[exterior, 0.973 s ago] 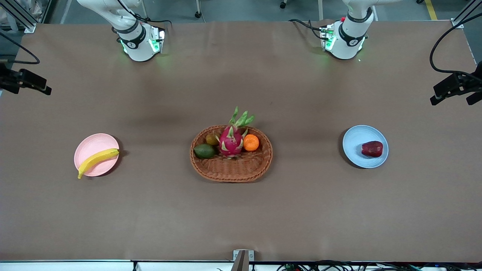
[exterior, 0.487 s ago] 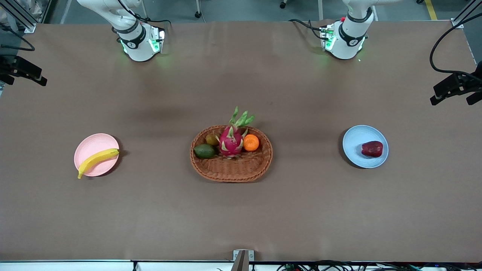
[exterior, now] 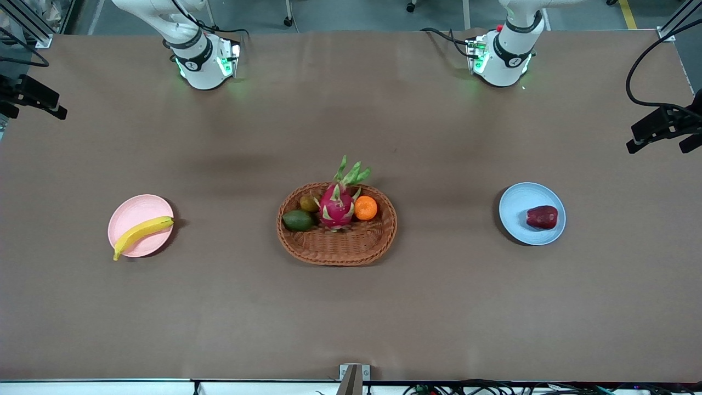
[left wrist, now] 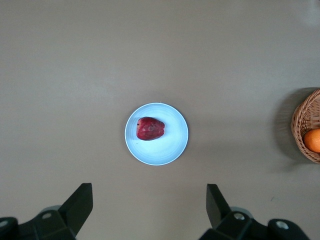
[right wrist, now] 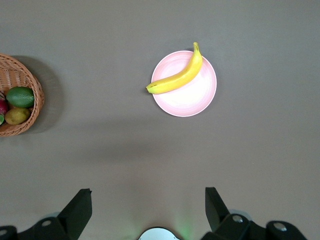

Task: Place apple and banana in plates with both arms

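Observation:
The yellow banana (exterior: 141, 233) lies across the pale pink plate (exterior: 133, 214) toward the right arm's end of the table, its tips past the rim. The dark red apple (exterior: 542, 217) sits on the light blue plate (exterior: 518, 206) toward the left arm's end. My right gripper (right wrist: 147, 190) hangs open and empty high over the bare table, with the banana (right wrist: 176, 79) and pink plate (right wrist: 197, 97) below it. My left gripper (left wrist: 149, 186) hangs open and empty high over the table beside the blue plate (left wrist: 167, 150) with the apple (left wrist: 150, 128).
An oval wicker basket (exterior: 337, 255) stands mid-table between the two plates. It holds a pink dragon fruit (exterior: 335, 204), an orange (exterior: 365, 208) and a green avocado (exterior: 297, 220). The arm bases (exterior: 205, 71) stand at the table's edge farthest from the front camera.
My right gripper has drifted a little toward the robots' side at the right arm's end of the table. The left gripper, fruits and plates have not moved.

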Motion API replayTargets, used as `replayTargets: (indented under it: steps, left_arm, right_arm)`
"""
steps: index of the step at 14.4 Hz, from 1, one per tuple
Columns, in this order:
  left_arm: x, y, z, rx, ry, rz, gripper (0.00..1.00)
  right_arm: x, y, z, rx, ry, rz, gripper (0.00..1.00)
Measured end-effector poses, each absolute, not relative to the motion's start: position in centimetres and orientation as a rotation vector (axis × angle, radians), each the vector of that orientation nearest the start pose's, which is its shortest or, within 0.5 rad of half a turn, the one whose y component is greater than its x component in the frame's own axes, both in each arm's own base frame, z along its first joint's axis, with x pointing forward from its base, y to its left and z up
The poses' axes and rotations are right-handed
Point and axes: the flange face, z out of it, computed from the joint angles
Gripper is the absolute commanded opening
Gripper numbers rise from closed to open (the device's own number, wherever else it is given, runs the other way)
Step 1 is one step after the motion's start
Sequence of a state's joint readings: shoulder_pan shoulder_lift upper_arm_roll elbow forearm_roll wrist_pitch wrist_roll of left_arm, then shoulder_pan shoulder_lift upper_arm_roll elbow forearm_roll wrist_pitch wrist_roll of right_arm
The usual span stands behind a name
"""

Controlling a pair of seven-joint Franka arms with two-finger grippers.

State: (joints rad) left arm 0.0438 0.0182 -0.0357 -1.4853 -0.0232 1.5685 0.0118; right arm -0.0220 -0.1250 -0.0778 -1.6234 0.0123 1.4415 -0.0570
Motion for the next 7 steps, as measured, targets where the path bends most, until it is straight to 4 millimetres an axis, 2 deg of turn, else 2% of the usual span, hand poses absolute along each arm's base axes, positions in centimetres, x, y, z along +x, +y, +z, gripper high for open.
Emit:
replayTargets:
  steps: [7]
  left_arm:
    - [56.06, 0.22, 65.45, -3.163, 0.007, -0.103, 1.0]
  right_arm:
    - [49.85, -5.13, 65.46, -3.113, 0.022, 0.09, 1.0]
